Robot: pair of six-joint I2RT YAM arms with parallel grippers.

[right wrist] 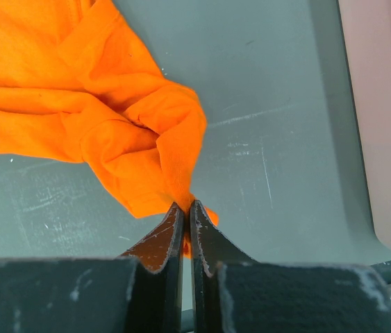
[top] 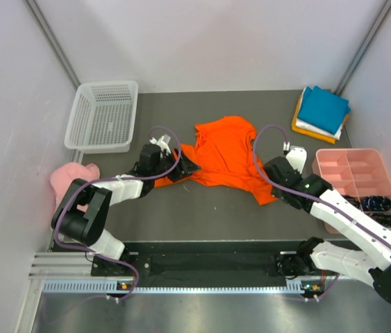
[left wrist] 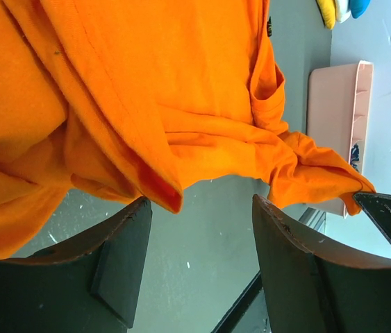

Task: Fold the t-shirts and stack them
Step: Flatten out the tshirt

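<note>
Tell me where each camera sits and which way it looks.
Top external: above and behind, looking down at the table; left arm and right arm show.
Left wrist: left arm, facing the orange t-shirt past the open left gripper.
Right wrist: right arm, looking down the right gripper, shut on the shirt's corner.
All share the orange t-shirt.

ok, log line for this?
orange t-shirt: crumpled | left gripper: open at its edge | right gripper: shut on its corner | folded stack: far right

Bright, even light, with soft shadows under the orange t-shirt (top: 226,152).
</note>
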